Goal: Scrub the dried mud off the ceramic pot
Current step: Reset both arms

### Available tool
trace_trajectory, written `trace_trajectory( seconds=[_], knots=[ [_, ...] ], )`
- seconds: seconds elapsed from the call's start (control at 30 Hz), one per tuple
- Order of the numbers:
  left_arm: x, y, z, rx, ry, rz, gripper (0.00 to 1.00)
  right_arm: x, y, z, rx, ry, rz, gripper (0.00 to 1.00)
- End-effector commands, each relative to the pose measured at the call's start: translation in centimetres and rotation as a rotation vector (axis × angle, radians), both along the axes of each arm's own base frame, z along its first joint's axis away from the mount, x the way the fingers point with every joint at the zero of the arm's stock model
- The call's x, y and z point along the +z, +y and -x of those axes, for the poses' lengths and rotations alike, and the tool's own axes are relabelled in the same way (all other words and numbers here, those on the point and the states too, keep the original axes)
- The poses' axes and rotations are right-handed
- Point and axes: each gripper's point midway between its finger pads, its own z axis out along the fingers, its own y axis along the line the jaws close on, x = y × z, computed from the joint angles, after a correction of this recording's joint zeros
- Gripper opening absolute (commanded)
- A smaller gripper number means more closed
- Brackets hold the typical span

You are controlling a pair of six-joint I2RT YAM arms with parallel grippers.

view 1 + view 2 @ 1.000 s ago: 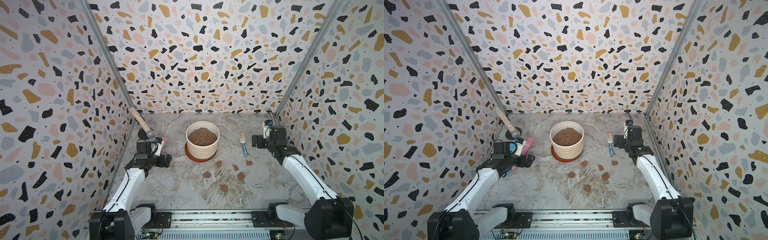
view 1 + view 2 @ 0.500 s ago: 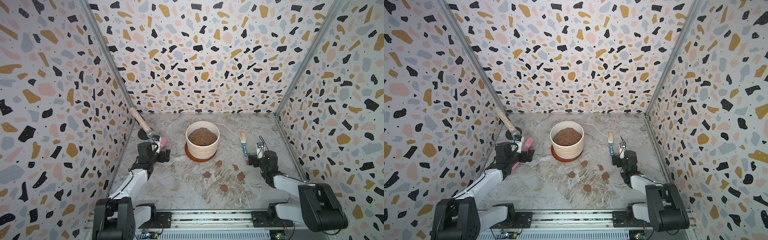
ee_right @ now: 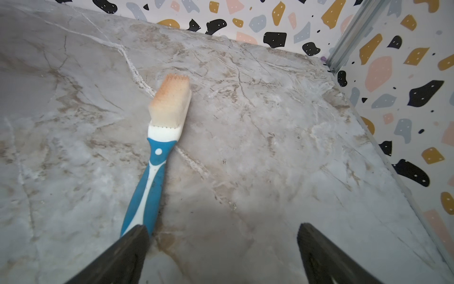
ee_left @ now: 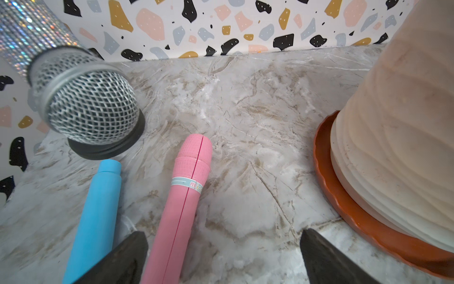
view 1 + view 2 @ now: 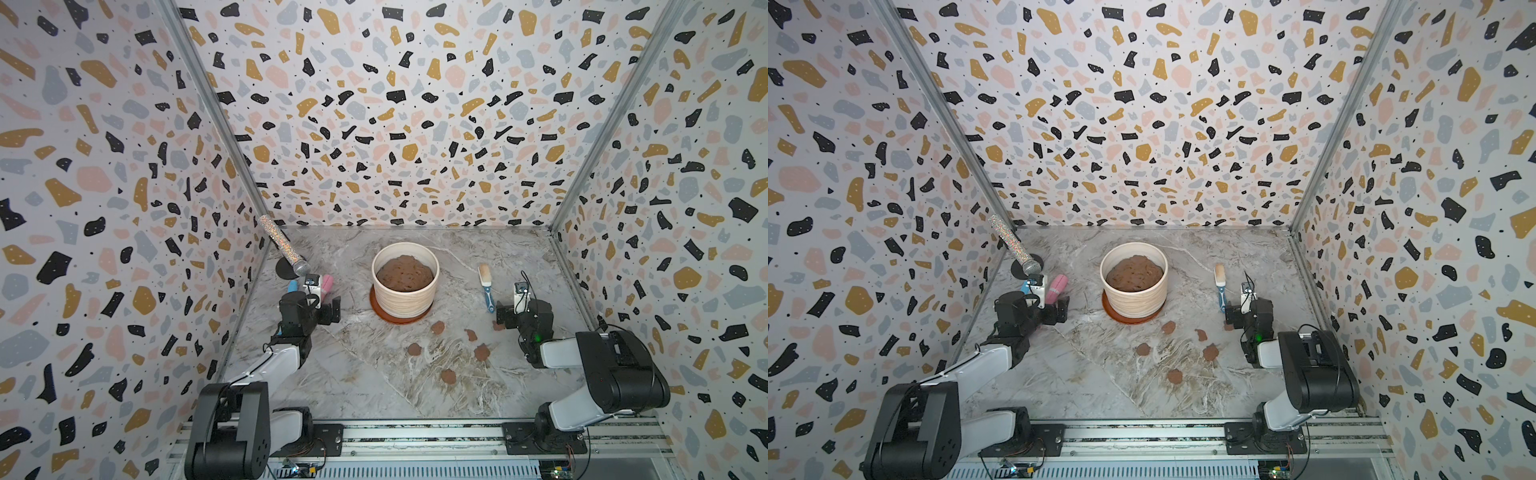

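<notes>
The cream ribbed ceramic pot (image 5: pixel 405 293) (image 5: pixel 1133 297) stands mid-table on a terracotta saucer (image 5: pixel 397 321), heaped with dark soil (image 5: pixel 405 273). Several reddish-brown blotches of dried mud (image 5: pixel 482 352) (image 5: pixel 1211 352) lie on the marble top in front of it. A blue-handled brush (image 5: pixel 485 286) (image 3: pixel 161 137) lies to the pot's right. My right gripper (image 5: pixel 513 309) (image 3: pixel 223 228) is open just behind the handle's end, one finger beside it. My left gripper (image 5: pixel 320 307) (image 4: pixel 223 234) is open left of the pot (image 4: pixel 398 137), with the pink toy microphone's handle lying loose inside one finger.
A pink toy microphone (image 5: pixel 328 284) (image 4: pixel 188 196) and a blue one (image 5: pixel 293 286) (image 4: pixel 98 211) lie by the left gripper. A glittery silver microphone (image 5: pixel 284 249) (image 4: pixel 86 105) sits on a stand near the left wall. Patterned walls close in three sides.
The right arm has pulled back toward the front and folded low, bringing its gripper behind the brush's handle end. The left arm has also folded down, its gripper staying near the microphones.
</notes>
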Motion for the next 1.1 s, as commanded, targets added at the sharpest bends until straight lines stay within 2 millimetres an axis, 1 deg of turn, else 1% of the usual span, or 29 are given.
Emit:
trace_trajectory(
  seconds=[0.0, 0.07, 0.1, 0.13, 0.2, 0.3, 0.47, 0.6, 0.73, 1.07],
  knots=[
    [1.4, -0.3, -1.0, 0.042, -0.128, -0.057, 1.0, 1.3, -0.6, -0.8, -0.036, -0.015, -0.021, 1.0],
    [0.5, -0.2, -1.2, 0.063, -0.126, -0.074, 1.0, 1.6, -0.7, -0.9, -0.039, -0.048, -0.02, 1.0],
    [0.0, 0.6, -1.3, 0.121, -0.131, -0.067, 1.0, 1.4, -0.7, -0.7, -0.043, -0.029, -0.02, 1.0],
    [0.0, 1.1, -1.7, 0.155, -0.146, -0.065, 1.0, 1.3, -0.7, -0.7, -0.043, -0.024, -0.02, 1.0],
    [-1.1, 0.4, -1.6, 0.126, -0.094, -0.107, 1.0, 1.5, -0.7, -0.8, -0.041, -0.04, -0.02, 1.0],
    [-1.2, -0.1, -1.8, 0.103, -0.094, -0.106, 1.0, 1.6, -0.7, -0.8, -0.041, -0.046, -0.019, 1.0],
    [-1.2, -0.1, -1.9, 0.096, -0.102, -0.098, 1.0, 1.5, -0.7, -0.7, -0.042, -0.037, -0.021, 1.0],
    [-1.2, -0.1, -1.8, 0.092, -0.095, -0.094, 1.0, 1.5, -0.7, -0.7, -0.04, -0.035, -0.02, 1.0],
    [-1.0, 0.4, -1.7, 0.097, -0.092, -0.062, 1.0, 1.5, -0.7, -0.7, -0.041, -0.036, -0.021, 1.0],
    [-1.0, 0.4, -1.7, 0.099, -0.091, -0.062, 1.0, 1.5, -0.7, -0.8, -0.04, -0.037, -0.021, 1.0]
  ],
)
